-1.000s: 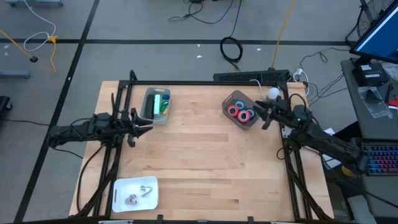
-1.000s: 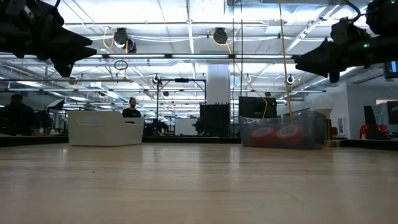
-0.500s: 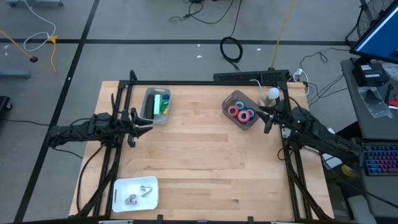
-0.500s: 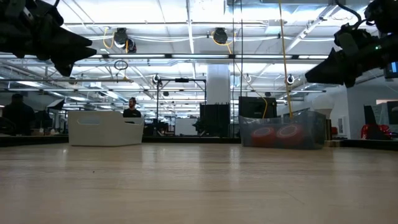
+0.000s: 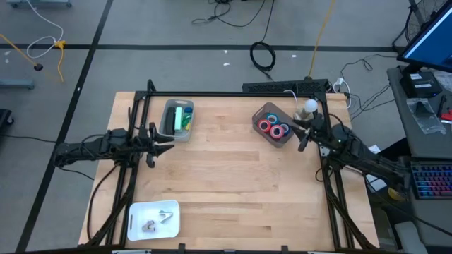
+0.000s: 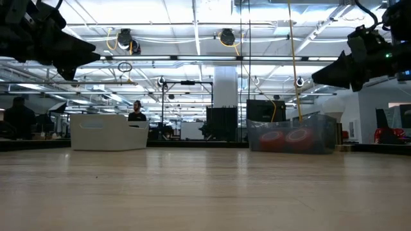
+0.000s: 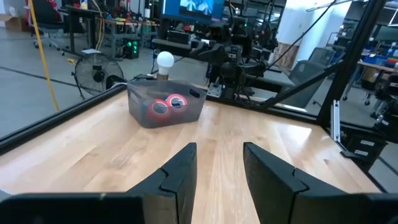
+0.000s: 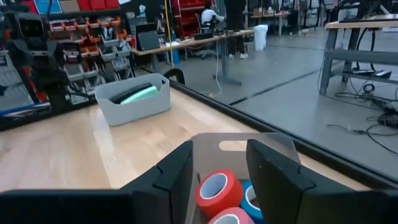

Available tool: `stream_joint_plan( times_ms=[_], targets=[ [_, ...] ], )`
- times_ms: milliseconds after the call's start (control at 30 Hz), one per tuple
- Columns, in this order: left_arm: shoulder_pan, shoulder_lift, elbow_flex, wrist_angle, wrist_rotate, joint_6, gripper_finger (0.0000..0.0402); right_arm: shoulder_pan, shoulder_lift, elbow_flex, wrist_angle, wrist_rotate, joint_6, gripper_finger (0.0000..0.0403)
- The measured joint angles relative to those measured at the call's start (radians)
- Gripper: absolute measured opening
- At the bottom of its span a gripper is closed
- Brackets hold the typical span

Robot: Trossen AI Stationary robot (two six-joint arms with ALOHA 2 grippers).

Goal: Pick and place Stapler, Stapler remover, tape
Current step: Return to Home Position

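All seems sorted: red and blue tape rolls (image 5: 273, 128) lie in the dark plastic bin (image 7: 193, 111); my left jaws and right jaws gape empty.

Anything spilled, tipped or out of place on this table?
Nothing stands out. The tape rolls lie in the dark bin, a green item in the grey bin, small pieces on the white tray. Bins stand upright; the left gripper and right gripper hang open, empty, at the sides.

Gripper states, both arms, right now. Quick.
Left gripper: open, holding nothing.
Right gripper: open, holding nothing, over the bin of tape rolls.
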Motion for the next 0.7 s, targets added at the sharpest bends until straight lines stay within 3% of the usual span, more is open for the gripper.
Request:
stream_joint_plan(
  times_ms=[700],
  targets=[
    [0.0,0.0,-0.002,-0.003,0.0,0.058,0.0136,0.0,0.001,-0.074,0.096,0.004,-0.026,0.0142]
  ],
)
